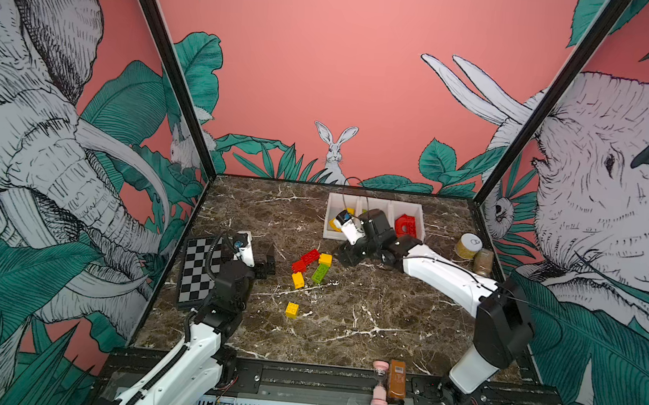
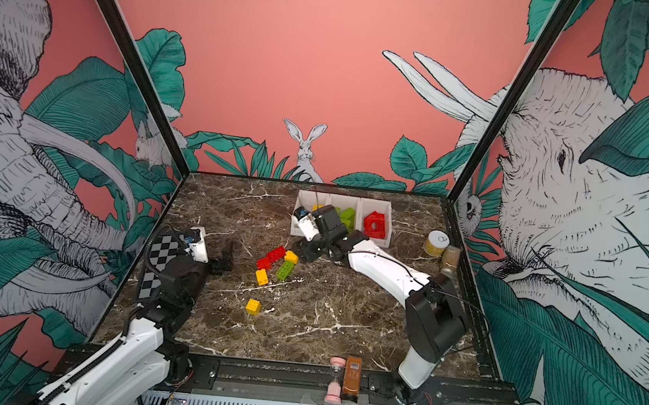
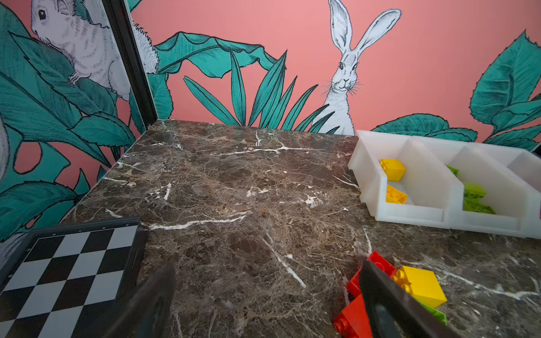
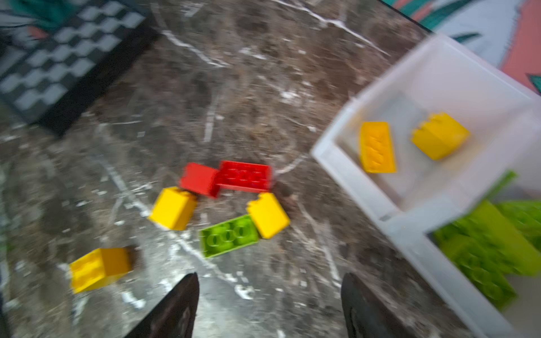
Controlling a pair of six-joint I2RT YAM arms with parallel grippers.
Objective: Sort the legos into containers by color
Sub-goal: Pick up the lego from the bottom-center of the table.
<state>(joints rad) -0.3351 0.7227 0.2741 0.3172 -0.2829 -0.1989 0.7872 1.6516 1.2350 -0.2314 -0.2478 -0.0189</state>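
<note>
Several loose legos lie mid-table in both top views: two red (image 1: 309, 256), a yellow one (image 1: 325, 259), a green one (image 1: 320, 273), another yellow (image 1: 298, 280), and a lone yellow (image 1: 292, 309) nearer the front. The white containers (image 1: 410, 206) stand at the back, holding yellow bricks (image 4: 377, 147) in the left bin, green ones (image 2: 347, 215) in the middle and a red arch (image 1: 407, 224) on the right. My right gripper (image 4: 269, 278) hovers open and empty between the bins and the cluster. The left gripper (image 3: 268, 269) is wide open and empty, just left of the red bricks (image 3: 355, 316).
A chessboard (image 1: 198, 270) lies at the left edge beside the left arm. A yellow-labelled jar (image 1: 468, 246) and a brown jar (image 1: 483, 262) stand at the right edge. A pink hourglass (image 1: 380, 384) and a brown bottle (image 1: 396, 382) sit on the front rail.
</note>
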